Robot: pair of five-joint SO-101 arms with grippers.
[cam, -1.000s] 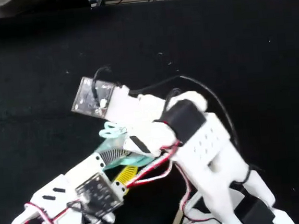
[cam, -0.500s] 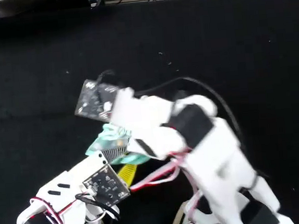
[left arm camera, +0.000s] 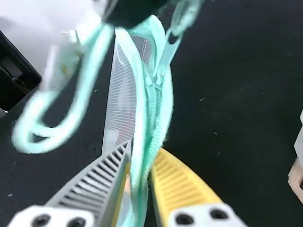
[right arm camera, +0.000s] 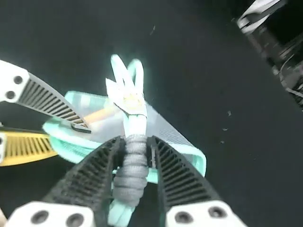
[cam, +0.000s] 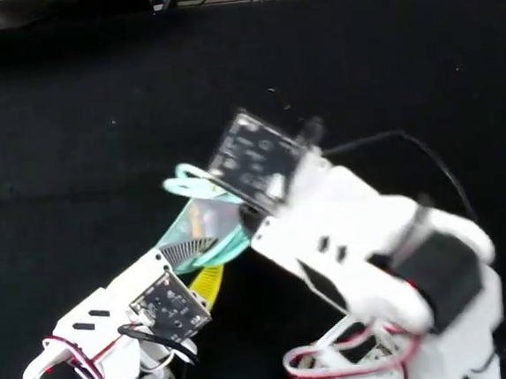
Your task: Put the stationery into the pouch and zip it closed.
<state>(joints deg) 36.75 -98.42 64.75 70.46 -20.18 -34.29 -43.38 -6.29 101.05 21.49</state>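
The pouch (cam: 205, 227) is mint green with see-through mesh sides and hangs stretched between both grippers above the black table. My left gripper (left arm camera: 142, 158), with one grey and one yellow finger, is shut on the pouch's zipper edge (left arm camera: 150, 99). My right gripper (right arm camera: 136, 142), with black fingers, is shut on the pouch's mint cord (right arm camera: 129, 163) at the other end. A mint loop (cam: 186, 183) sticks out beyond it. Something orange (right arm camera: 100, 114) shows through the mesh. In the high view the left gripper (cam: 199, 263) sits low and the right gripper (cam: 246, 215) just above it.
The black table (cam: 384, 71) stretches open toward the far side and both flanks. The right arm's white body (cam: 374, 259) and red-white cables (cam: 339, 359) crowd the near right. The left arm's body (cam: 98, 345) fills the near left corner.
The right arm has swung to the right and turned its wrist, drawing the pouch's cord end up and out. The mint loop now stands free. The left gripper kept its hold, nearly in place.
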